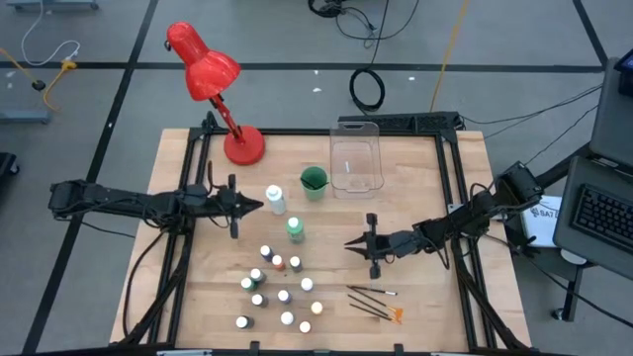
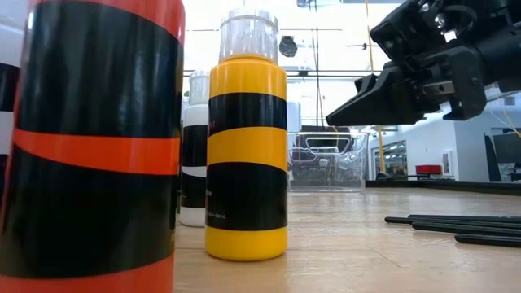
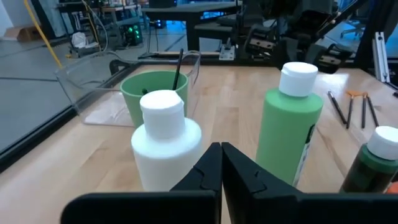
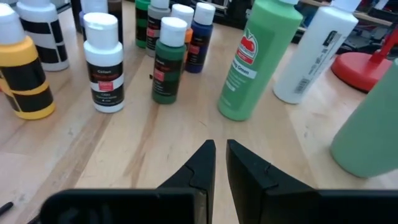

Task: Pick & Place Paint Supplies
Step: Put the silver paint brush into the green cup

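Two tall bottles stand upright mid-table: a white one (image 1: 275, 201) (image 3: 165, 143) and a green one (image 1: 295, 229) (image 4: 258, 62). Several small white-capped paint bottles (image 1: 282, 287) (image 4: 165, 62) stand in a cluster toward the near edge. Thin dark brushes (image 1: 374, 300) (image 2: 456, 226) lie flat at the near right. My left gripper (image 1: 257, 205) (image 3: 221, 158) is shut and empty, pointing level at the white bottle from the left, a little short of it. My right gripper (image 1: 349, 242) (image 4: 221, 152) (image 2: 332, 120) is shut and empty, right of the green bottle and above the tabletop.
A green cup (image 1: 314, 181) (image 3: 140, 93) with a dark stick in it stands beside a clear plastic bin (image 1: 356, 163) at the far middle. A red desk lamp (image 1: 213, 74) stands at the far left. The cup, bin and lamp stand between the two grippers and the far edge.
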Controlling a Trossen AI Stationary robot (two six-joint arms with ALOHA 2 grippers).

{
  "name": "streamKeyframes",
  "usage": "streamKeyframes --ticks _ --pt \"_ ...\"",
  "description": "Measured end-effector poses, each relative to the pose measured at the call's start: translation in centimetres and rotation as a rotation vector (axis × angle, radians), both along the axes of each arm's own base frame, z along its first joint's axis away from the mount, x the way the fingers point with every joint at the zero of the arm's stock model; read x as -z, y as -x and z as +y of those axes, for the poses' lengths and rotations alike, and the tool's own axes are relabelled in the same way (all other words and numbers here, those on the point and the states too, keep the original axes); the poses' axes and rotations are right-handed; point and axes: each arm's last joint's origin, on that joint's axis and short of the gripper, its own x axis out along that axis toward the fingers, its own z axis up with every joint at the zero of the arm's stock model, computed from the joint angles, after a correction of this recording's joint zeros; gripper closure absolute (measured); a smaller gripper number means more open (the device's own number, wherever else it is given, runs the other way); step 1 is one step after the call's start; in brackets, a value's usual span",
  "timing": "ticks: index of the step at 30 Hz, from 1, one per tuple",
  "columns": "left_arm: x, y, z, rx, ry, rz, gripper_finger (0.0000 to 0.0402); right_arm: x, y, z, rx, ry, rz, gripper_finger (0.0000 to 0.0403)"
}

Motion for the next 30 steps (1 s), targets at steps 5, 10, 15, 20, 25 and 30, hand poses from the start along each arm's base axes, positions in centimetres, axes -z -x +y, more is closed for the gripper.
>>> streamKeyframes --ticks 5,10,15,20,25,30 --pt "0.01 0.00 0.00 0.000 0.001 0.001 0.0381 0.01 -0.03 -0.13 0.010 -0.016 0.000 0.0371" --pt "0.01 0.00 0.00 -0.002 0.015 -0.001 0.0395 0.01 -0.03 -0.12 0.009 -0.016 0.000 0.0371" --pt "0.04 0.00 -0.09 0.036 -0.047 0.009 0.0393 0.01 -0.03 -0.12 0.009 -0.015 0.001 0.0371" --pt "0.00 -0.01 -0.10 0.039 -0.034 0.003 0.0394 0.01 -0.03 -0.12 0.009 -0.015 0.001 0.0371" --pt "-0.24 -0.04 -0.09 0.031 0.001 -0.024 0.0397 0.02 -0.03 -0.12 0.016 -0.034 0.001 0.0371" --pt "-0.23 -0.04 -0.10 0.031 -0.003 -0.023 0.0398 0.02 -0.03 -0.12 0.017 -0.039 0.001 0.0371"
